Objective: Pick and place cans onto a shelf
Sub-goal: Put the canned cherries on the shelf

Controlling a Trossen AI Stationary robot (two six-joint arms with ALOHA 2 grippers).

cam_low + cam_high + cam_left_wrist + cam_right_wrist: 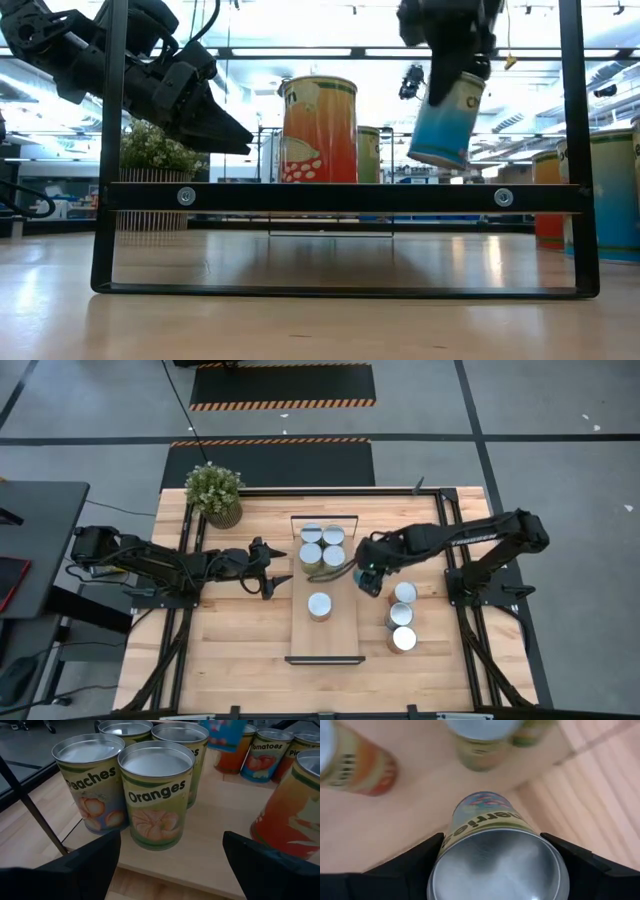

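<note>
We see the right fingers (495,865) clenched on a tilted can (446,118) above the shelf (340,630), the left fingers (170,870) spread wide beside four cans (322,545).

Blue-labelled can (446,120) tilted in the air, five cans standing on wooden shelf (340,635), three beside it

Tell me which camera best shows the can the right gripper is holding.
The low view: the held can hangs tilted and clear of the shelf in the right gripper. The right wrist view shows mainly its silver top; the high view hides it under the gripper; the left wrist view clips it.
</note>
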